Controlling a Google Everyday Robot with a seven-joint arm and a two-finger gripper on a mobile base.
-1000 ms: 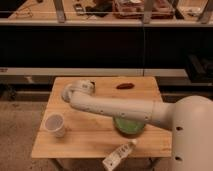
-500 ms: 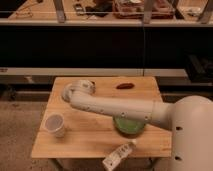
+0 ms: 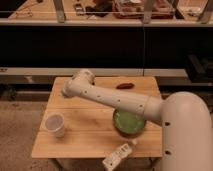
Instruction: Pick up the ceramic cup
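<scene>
The end effector (image 3: 118,157) hangs over the worktop's (image 3: 85,135) back left; whether it is clenched, I cannot tell. The ceramic cup (image 3: 55,124) stands in front of it.

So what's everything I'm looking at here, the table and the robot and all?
table: one, light wood, middle of the view
ceramic cup: one, white, upright at the table's front left
bowl: one, green, right half of the table, partly under the arm
small oblong thing: one, reddish brown, back of the table, right of centre; I cannot tell what it is
counter: one, dark, behind the table, with items on top I cannot name
arm: one, white, running from the lower right across the table to the gripper near its back left
gripper: one, white, over the table's back left, behind the cup and apart from it
</scene>
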